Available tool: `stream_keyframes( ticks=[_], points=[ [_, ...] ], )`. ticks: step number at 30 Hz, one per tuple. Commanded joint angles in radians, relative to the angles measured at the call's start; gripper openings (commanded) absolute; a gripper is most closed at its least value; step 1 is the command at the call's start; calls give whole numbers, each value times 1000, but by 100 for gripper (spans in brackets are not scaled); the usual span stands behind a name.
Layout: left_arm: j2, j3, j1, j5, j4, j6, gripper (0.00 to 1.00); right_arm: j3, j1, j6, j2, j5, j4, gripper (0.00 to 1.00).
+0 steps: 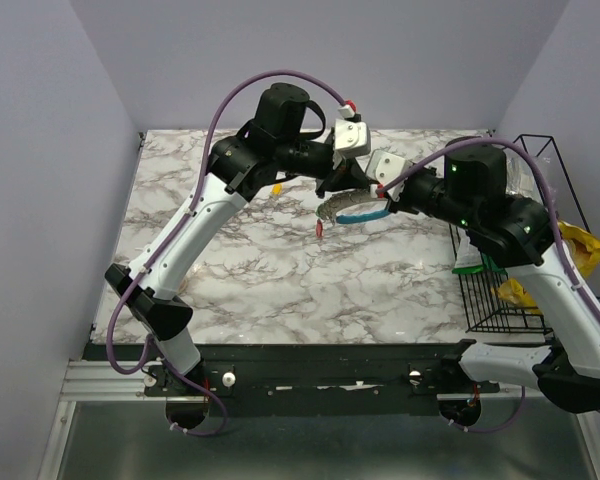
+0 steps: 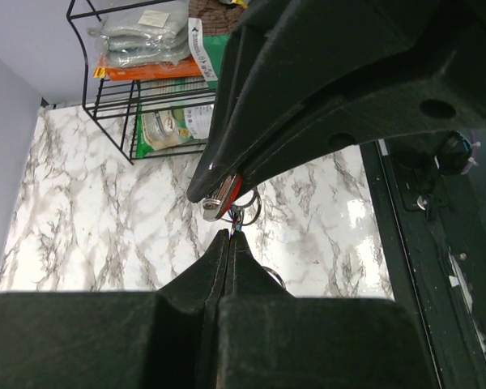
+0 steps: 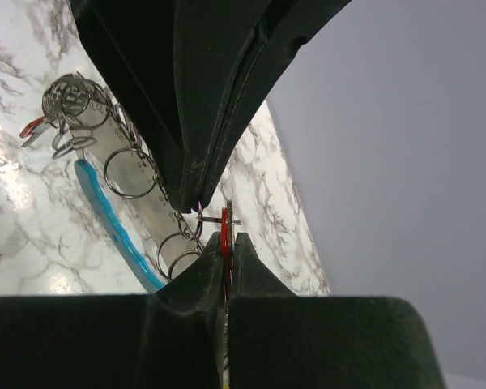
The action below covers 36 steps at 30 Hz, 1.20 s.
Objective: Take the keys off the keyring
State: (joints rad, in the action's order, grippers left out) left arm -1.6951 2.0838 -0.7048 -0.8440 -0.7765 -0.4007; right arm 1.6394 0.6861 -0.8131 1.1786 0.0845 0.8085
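Observation:
The keyring [image 1: 352,208], a loop part fuzzy grey and part bright blue, hangs above the table middle between both grippers. In the right wrist view its grey part carries several small wire rings [image 3: 130,172]. My right gripper [image 3: 227,237] is shut on a red key [image 3: 224,223]. My left gripper [image 2: 230,235] is shut on the thin wire ring [image 2: 240,220] at that key [image 2: 232,193]. Another red key [image 1: 320,229] dangles from the loop's left end. A yellow-orange key [image 1: 276,187] lies loose on the marble.
A black wire rack [image 1: 540,240] with packets stands at the table's right edge, beside the right arm. In the left wrist view the rack [image 2: 130,105] holds bagged items. Purple walls close in the back and sides.

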Motion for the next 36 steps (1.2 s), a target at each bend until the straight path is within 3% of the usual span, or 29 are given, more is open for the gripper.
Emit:
stream_keyframes(
  ticks=[1,10,20,30,36],
  points=[
    [35,-4,-4,95,59,83,0,-30,-5,-51,-37,-132,-48,1],
    [29,-10,-1,180,154,238,0,-61,-5,-104,-62,-155,-5,1],
    [20,-10,-2,163,217,367,0,-95,18,-146,-39,-120,84,1],
    [14,-21,-9,144,230,398,0,-70,46,-110,12,-91,69,1],
    [23,-18,-10,227,215,388,0,-12,44,-104,-2,18,141,1]
  ],
)
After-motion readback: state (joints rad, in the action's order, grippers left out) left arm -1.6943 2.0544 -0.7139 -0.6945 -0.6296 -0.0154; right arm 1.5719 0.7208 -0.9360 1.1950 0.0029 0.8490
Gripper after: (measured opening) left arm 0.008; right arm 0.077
